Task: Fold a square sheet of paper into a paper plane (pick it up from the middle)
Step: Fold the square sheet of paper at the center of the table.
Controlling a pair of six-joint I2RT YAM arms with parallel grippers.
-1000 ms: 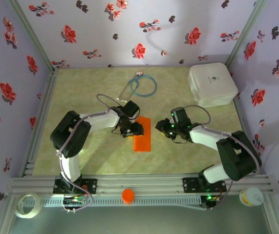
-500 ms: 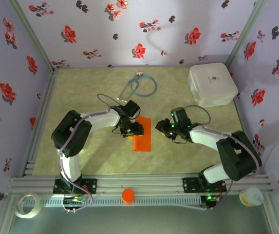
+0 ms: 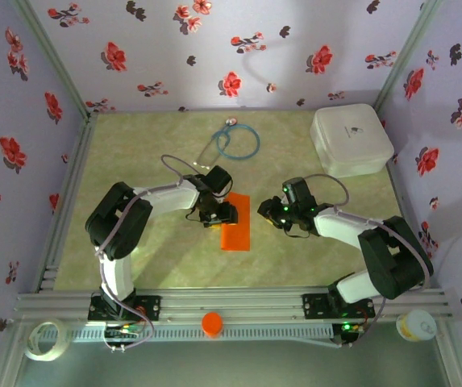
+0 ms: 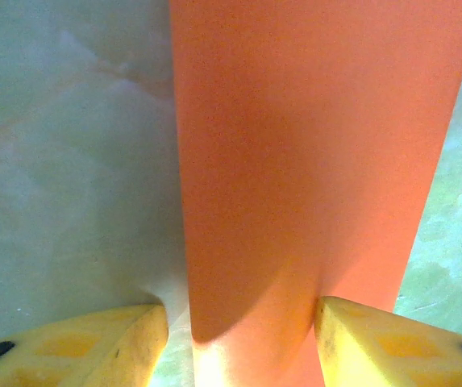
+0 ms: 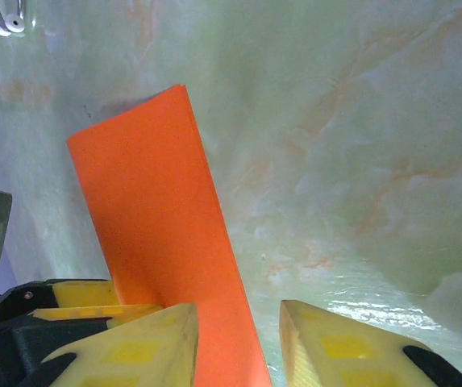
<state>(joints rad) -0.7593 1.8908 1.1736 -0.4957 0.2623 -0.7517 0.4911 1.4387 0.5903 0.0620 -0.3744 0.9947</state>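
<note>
I count one paper (image 3: 235, 225), folded flat; the left gripper (image 4: 241, 339) stands open astride it, the right gripper (image 5: 239, 343) part open just to the right of its edge.

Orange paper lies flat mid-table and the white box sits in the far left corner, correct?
No. The white box sits in the far right corner, as the top external view shows. The orange paper does lie flat mid-table.

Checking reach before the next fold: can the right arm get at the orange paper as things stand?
Probably yes. The right gripper hangs just to the right of the orange paper, jaws apart and nothing blocking; the left gripper straddles the strip close by, to one side.
</note>
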